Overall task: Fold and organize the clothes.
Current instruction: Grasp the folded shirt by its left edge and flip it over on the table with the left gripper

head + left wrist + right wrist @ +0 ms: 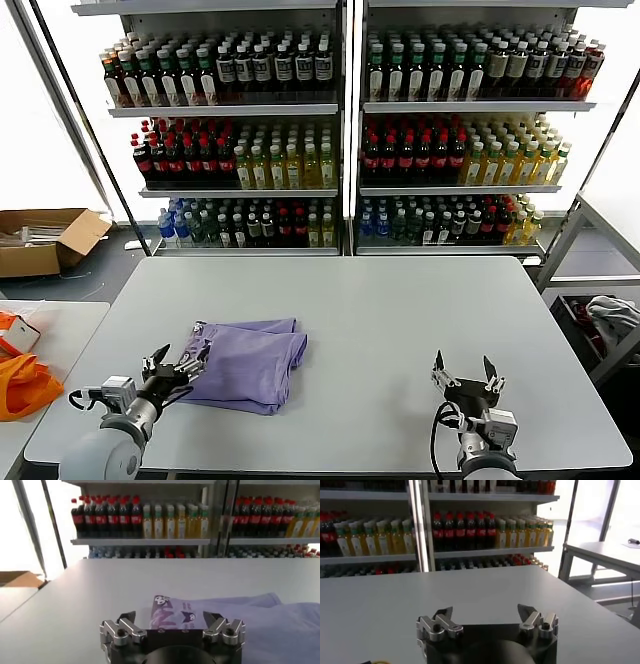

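Head view: left end effector [178, 366] open, empty, at the T-shirt [250, 362] edge — pinch one layer.
Right end effector [466, 380]: open, empty — keep it waiting.

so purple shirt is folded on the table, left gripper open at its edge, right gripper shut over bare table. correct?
One thing is wrong: the right gripper is open, not shut; the right wrist view shows its fingers spread apart over bare table. The rest holds: the purple shirt lies folded, and the left gripper is open at its edge.
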Robot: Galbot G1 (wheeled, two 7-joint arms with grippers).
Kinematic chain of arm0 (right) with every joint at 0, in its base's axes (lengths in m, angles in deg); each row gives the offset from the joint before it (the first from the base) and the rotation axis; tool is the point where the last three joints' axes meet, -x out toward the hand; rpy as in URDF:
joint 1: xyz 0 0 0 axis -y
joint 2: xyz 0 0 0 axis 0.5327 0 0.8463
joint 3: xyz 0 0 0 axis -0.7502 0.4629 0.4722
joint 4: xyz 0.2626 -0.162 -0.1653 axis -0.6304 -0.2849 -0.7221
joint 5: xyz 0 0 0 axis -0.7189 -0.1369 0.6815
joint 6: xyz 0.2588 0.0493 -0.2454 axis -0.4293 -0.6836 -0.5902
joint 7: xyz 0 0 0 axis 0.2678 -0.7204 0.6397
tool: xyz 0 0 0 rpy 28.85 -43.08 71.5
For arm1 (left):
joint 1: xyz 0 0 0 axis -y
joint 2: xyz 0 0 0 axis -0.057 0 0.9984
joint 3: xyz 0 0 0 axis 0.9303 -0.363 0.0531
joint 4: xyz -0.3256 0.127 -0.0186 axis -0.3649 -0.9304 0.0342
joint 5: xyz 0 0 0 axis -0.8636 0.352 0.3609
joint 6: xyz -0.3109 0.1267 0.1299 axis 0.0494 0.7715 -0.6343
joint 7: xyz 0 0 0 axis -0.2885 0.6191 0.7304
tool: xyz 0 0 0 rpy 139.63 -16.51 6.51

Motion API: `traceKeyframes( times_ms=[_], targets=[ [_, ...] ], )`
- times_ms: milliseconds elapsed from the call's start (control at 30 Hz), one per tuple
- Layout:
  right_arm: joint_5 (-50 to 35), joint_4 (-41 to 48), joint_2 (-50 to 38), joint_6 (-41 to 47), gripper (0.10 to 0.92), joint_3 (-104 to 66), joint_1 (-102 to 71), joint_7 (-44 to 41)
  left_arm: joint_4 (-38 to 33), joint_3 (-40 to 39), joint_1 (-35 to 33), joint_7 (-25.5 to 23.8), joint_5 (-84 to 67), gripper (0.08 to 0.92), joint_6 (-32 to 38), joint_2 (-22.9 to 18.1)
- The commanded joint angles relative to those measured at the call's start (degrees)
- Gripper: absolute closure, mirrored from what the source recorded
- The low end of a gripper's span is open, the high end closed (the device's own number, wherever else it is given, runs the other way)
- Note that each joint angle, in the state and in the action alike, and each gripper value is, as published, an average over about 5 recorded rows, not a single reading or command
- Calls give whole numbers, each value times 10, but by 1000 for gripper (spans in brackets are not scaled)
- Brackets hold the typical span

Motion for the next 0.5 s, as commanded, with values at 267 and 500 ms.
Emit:
traceKeyframes(
  times_ms=[267,500],
  targets=[
    [2,-6,1,-1,203,1,-9,-1,45,9,14,-6,-95,177,-28,6],
    [5,-5,4,-2,203,5,-8,-1,48,7,14,-8,-94,178,-27,7]
  ],
)
